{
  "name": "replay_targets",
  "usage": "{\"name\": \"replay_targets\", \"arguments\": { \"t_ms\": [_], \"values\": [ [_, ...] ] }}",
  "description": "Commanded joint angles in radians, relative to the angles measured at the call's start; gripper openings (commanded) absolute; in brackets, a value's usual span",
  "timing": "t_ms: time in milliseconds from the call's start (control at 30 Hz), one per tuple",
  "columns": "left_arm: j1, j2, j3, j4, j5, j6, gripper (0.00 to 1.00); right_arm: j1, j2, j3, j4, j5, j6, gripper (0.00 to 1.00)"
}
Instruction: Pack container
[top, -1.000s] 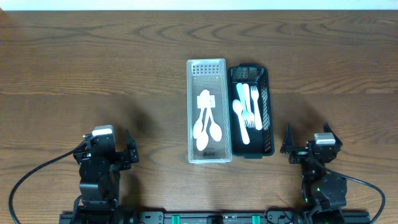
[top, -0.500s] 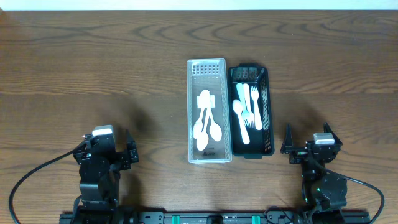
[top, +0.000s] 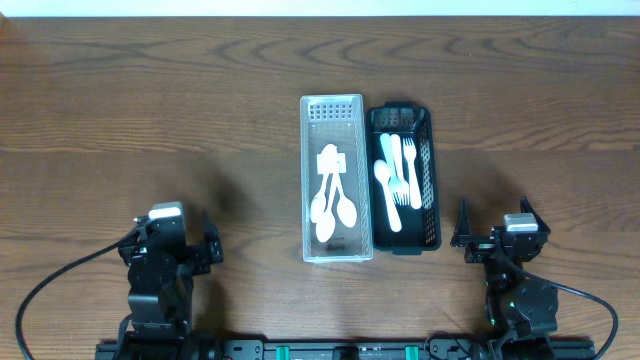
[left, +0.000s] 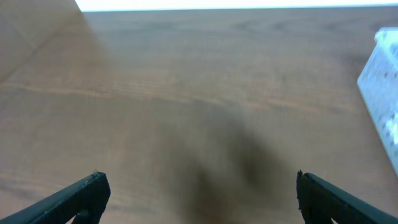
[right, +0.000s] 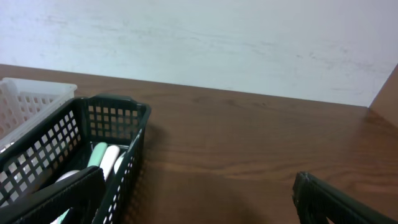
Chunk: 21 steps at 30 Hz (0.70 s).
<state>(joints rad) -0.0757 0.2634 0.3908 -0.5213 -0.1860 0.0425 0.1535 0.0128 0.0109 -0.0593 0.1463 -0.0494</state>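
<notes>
A clear white container (top: 352, 130) stands mid-table with white plastic spoons (top: 333, 206) lying in it. Touching its right side is a black mesh basket (top: 432, 200) with white forks and a spoon (top: 399, 182) inside. My left gripper (top: 172, 218) rests near the front edge, well left of the containers. It is open, with only bare wood between its fingers (left: 81, 196). My right gripper (top: 495, 210) sits to the right of the black basket (right: 118, 134), also open and holding nothing. The clear container's edge (left: 384, 84) shows at the right of the left wrist view.
Brown wooden tabletop (top: 150, 110) all around. A pale wall (right: 217, 43) rises behind the table's far edge. Black cables (top: 40, 295) trail from the grippers' wrists at the front.
</notes>
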Motion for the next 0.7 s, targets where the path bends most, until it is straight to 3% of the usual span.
{"name": "replay_targets", "arguments": {
  "t_ms": [0,100,233,567,667],
  "values": [
    [-0.01,-0.068,0.003,-0.071,0.04,0.005,0.97,-0.009,-0.004,-0.005,-0.001,-0.009,-0.015,0.99],
    [-0.024,-0.158,-0.005,-0.175,0.101,0.005,0.98,-0.009,-0.004,-0.005,-0.001,-0.009,-0.015,0.99],
    [-0.037,-0.256,-0.065,-0.148,0.127,0.005,0.98,-0.009,-0.004,-0.005,-0.001,-0.009,-0.015,0.99],
    [-0.042,-0.261,-0.319,0.414,0.15,0.096,0.98,-0.009,-0.004,-0.005,-0.001,-0.009,-0.015,0.99],
    [-0.042,-0.262,-0.389,0.505,0.182,0.097,0.98,-0.009,-0.004,-0.005,-0.001,-0.009,-0.015,0.99]
  ]
}}
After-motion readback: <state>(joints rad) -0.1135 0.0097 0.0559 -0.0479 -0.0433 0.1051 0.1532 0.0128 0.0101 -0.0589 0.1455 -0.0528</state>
